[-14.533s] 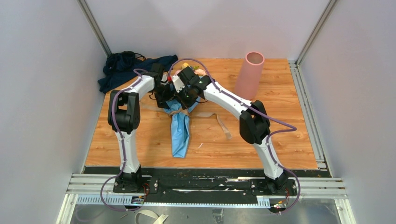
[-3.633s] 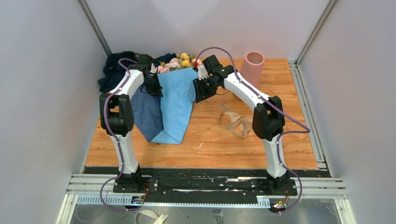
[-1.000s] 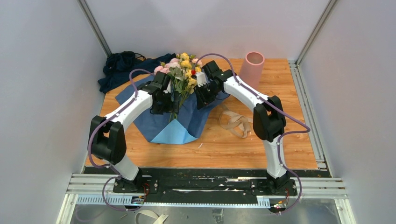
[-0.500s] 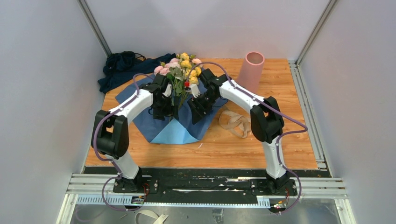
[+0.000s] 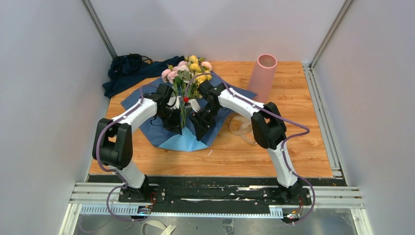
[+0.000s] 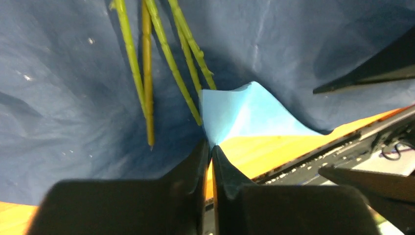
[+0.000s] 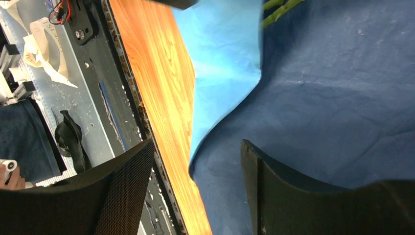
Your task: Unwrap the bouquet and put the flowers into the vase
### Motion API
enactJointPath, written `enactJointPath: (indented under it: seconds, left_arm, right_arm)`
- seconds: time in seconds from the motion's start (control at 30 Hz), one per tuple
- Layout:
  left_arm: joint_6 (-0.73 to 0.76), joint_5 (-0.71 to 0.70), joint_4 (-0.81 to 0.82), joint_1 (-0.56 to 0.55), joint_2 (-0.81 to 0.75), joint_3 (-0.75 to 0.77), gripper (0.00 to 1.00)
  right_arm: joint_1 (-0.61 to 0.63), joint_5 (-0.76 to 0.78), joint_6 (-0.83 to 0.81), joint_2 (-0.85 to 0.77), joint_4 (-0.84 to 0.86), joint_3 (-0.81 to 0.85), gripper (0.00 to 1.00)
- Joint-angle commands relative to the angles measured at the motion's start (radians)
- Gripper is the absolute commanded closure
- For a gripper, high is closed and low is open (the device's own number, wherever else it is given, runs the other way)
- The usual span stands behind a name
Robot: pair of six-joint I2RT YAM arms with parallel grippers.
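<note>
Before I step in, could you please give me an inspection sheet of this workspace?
Surface: wooden table.
Job's things: flowers lying on the opened blue wrap; vase standing at back right, no flowers in it.
Clutter: raffia ribbon loose right of the wrap; dark cloth heap, back left.
Grippers: left fingers shut near the stems, grip unclear; right fingers open, empty.
Cables: purple cables in loose loops.
Surroundings: grey walls, metal rails.
</note>
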Motion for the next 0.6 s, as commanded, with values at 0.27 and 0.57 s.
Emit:
enactJointPath:
  seconds: [0.27,0.57]
  left_arm:
    - [0.008,0.058,-0.109,0.003,-0.231,-0.100,1.00]
    - [-0.062,0.036,-0.280,0.000,-0.345,-0.161,1.00]
  right_arm:
    - [-0.014,0.047,0.040,0.007,-0.007,0.059,0.33]
    - [-0.015,0.078,0.082,0.037,0.014,0.074,0.33]
